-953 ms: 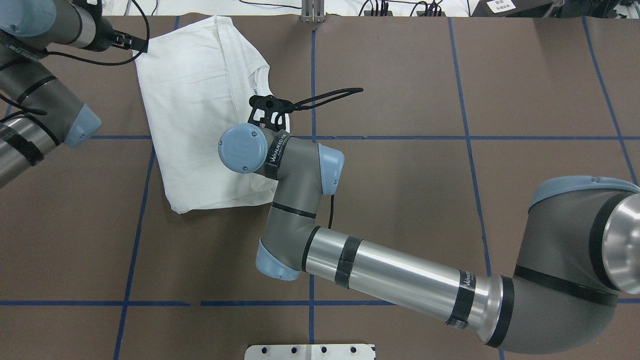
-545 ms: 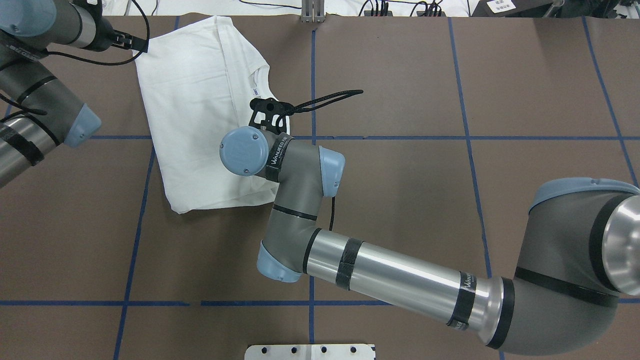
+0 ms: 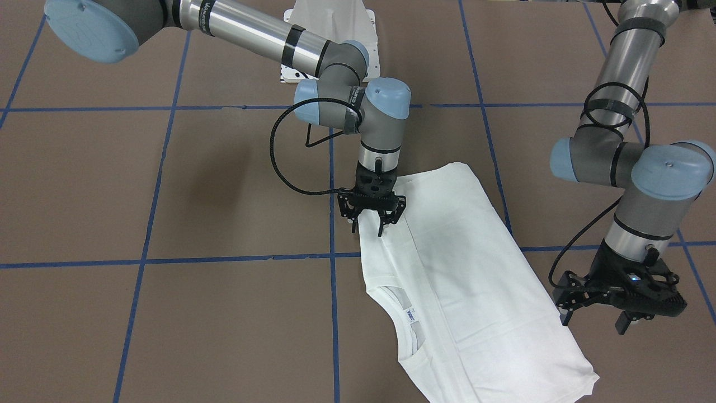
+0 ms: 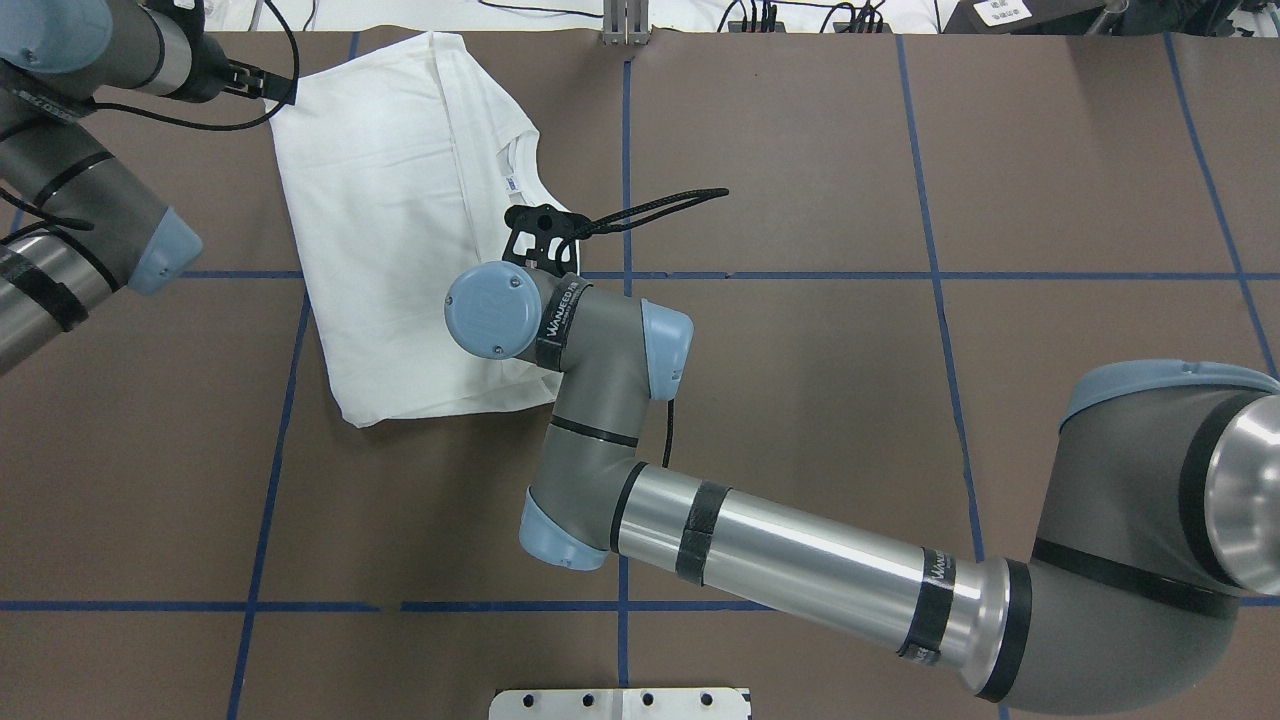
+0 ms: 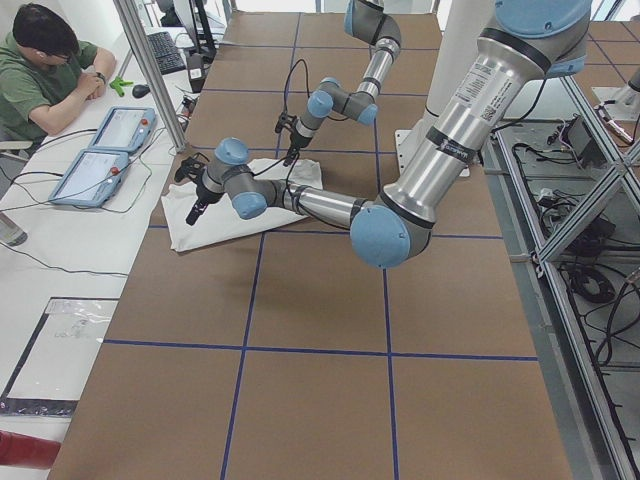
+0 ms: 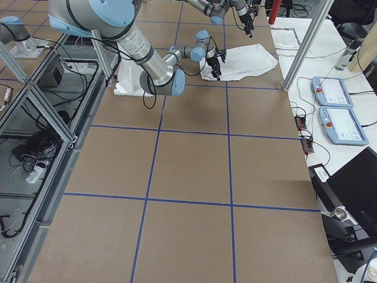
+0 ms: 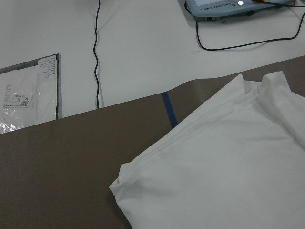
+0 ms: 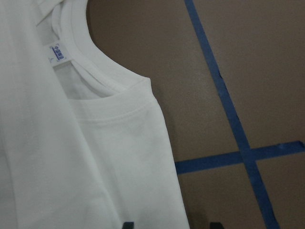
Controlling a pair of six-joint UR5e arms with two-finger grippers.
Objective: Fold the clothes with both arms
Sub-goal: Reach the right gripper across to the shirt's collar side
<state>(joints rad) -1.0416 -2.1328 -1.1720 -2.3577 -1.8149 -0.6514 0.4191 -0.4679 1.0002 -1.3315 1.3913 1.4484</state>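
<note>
The white T-shirt (image 4: 380, 220) lies folded lengthwise at the table's far left; its ribbed collar and small tag (image 8: 58, 51) face the middle. It also shows in the front view (image 3: 475, 280). My right gripper (image 3: 368, 228) is partly open, closing, and points down over the shirt's collar-side edge; its fingertips (image 8: 127, 224) straddle that edge in the right wrist view. From overhead the right gripper (image 4: 543, 232) is mostly hidden by its wrist. My left gripper (image 3: 593, 322) is open and empty, just outside the shirt's far corner (image 7: 119, 183). It also shows overhead (image 4: 262, 85).
Blue tape lines (image 4: 625, 150) cross the brown table. The white pedestal base (image 4: 620, 703) sits at the near edge. Beyond the far edge are a white bench, cables and a control pendant (image 7: 228, 9). An operator (image 5: 40, 60) sits at that side.
My right wrist and gripper have shifted slightly toward the robot and a little right along the shirt's edge. The left arm and the shirt have not moved.
</note>
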